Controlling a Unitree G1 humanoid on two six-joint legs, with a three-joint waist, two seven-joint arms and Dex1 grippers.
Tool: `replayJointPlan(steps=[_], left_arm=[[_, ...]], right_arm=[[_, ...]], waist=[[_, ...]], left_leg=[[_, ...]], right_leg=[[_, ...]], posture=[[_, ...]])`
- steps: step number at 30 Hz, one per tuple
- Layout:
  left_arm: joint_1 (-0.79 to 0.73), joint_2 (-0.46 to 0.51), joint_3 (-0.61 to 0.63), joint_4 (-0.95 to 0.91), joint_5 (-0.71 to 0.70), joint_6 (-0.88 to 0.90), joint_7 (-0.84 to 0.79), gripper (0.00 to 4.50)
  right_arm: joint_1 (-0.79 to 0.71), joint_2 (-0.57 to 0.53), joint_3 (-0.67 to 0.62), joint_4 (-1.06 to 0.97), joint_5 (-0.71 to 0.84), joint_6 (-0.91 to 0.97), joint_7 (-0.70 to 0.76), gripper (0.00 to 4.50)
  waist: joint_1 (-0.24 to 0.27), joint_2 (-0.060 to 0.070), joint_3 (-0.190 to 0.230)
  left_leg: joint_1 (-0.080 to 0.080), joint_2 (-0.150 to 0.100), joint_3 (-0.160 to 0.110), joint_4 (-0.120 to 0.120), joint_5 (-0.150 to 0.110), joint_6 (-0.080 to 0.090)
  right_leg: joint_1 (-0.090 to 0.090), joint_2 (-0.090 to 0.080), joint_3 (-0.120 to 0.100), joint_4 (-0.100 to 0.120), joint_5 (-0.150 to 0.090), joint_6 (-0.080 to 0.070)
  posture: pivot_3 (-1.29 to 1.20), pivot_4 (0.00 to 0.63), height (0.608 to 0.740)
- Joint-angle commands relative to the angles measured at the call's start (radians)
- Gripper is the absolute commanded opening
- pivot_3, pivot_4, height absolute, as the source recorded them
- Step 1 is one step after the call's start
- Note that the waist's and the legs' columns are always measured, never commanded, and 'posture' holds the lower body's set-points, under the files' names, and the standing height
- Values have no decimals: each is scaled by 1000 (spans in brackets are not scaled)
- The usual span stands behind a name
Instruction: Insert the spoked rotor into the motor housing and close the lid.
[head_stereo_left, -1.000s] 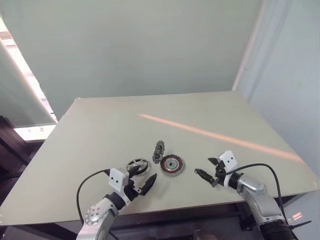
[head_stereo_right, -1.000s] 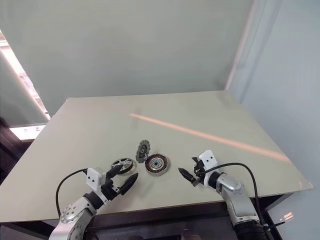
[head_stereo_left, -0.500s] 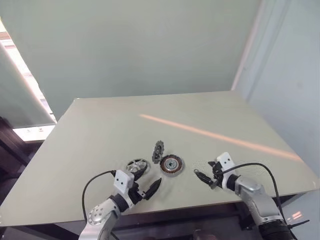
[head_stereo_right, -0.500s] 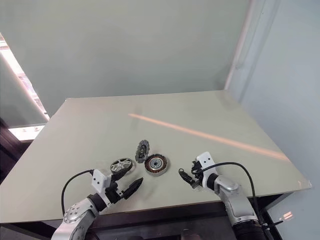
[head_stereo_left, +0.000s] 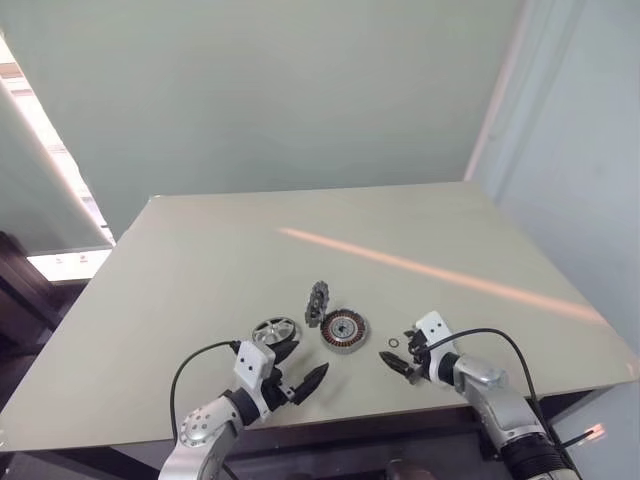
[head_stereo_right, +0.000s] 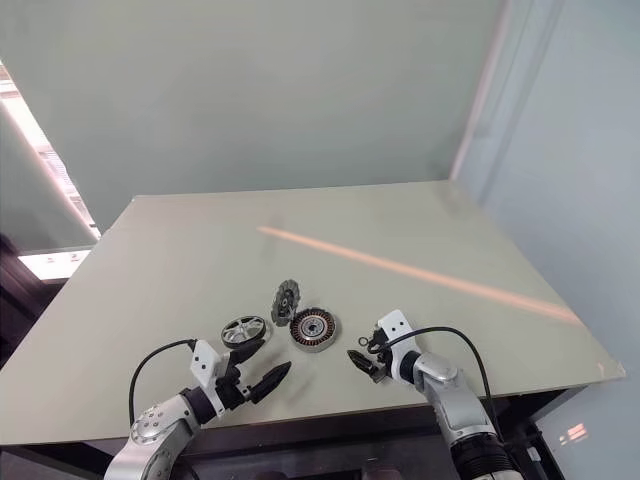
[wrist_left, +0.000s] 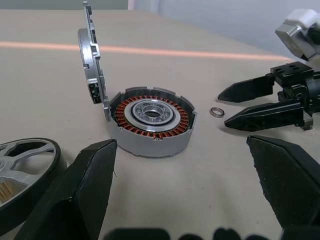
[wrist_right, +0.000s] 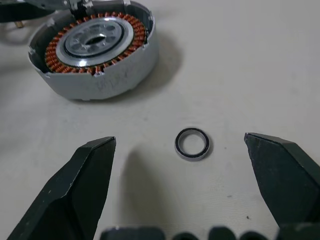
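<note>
right gripper (wrist_right: 180, 187) wide open, empty, small ring (wrist_right: 192, 144) between tips | left gripper (head_stereo_left: 298, 368) open, empty, spoked rotor (head_stereo_left: 273, 331) beside | motor housing (head_stereo_left: 344, 330) ahead, lid (head_stereo_left: 317, 298) upright | risk: nudging ring, lid tipping shut prematurely

The motor housing (head_stereo_left: 344, 330) lies flat on the table, with orange wire coils around a shiny middle. The lid (head_stereo_left: 317, 298) stands up on its edge, touching the housing at about 10 o'clock. The spoked rotor (head_stereo_left: 274, 331) lies flat at 9 o'clock.
</note>
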Motion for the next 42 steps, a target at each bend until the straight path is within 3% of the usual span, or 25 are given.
replayJointPlan(steps=[1, 4, 7, 16, 24, 31, 42], left_arm=[[-18, 6, -1, -7, 4, -11, -9, 4457], [-20, 4, -3, -1, 5, -15, -12, 4457], [-24, 3, -3, 7, 6, -19, -15, 4500], [-46, 2, -2, 36, 7, -32, -22, 4500], [-52, 3, 2, 63, 10, -53, -31, 4500], [-56, 8, 11, 88, 8, -70, -35, 4500], [-71, 4, 15, 114, 10, -89, -32, 4500]], right_arm=[[-29, 5, -16, 1, 0, -27, -8, 4500], [-30, 10, -16, 17, -1, -33, -14, 4500], [-34, 16, -15, 34, -2, -40, -17, 3905], [-51, 38, -21, 80, -4, -60, -26, 800], [-44, 38, -38, 51, 11, -59, -27, 803], [-59, 51, -65, -109, 59, 49, -55, 803], [-157, 61, 51, -181, 10, 235, -57, 803]], waist=[[0, 0, 0], [0, 0, 0], [0, 0, 0], [-1, 0, 0], [-3, 0, 0], [-3, 1, 0], [-2, 1, 0]], left_leg=[[0, 0, 0, 0, 0, 0], [0, 0, 0, 0, 0, 0], [0, 0, 0, 0, 0, 0], [1, 0, 0, 0, 0, 0], [1, 0, 0, 0, 0, 0], [0, 0, 0, 0, 0, 0], [0, 0, 0, 0, 0, 0]], right_leg=[[0, 0, 0, 0, 0, 0], [0, 0, 0, 0, 0, 0], [0, 0, 0, 0, 0, 0], [0, 0, 0, 0, 0, 0], [1, 0, 0, 0, 0, 0], [0, 0, 0, 0, 0, 0], [0, 0, 0, 0, 0, 0]], posture=[[0, 0, 740], [0, 0, 740], [0, 0, 740], [0, 0, 740], [0, 0, 740], [0, 0, 740], [0, 0, 740]])
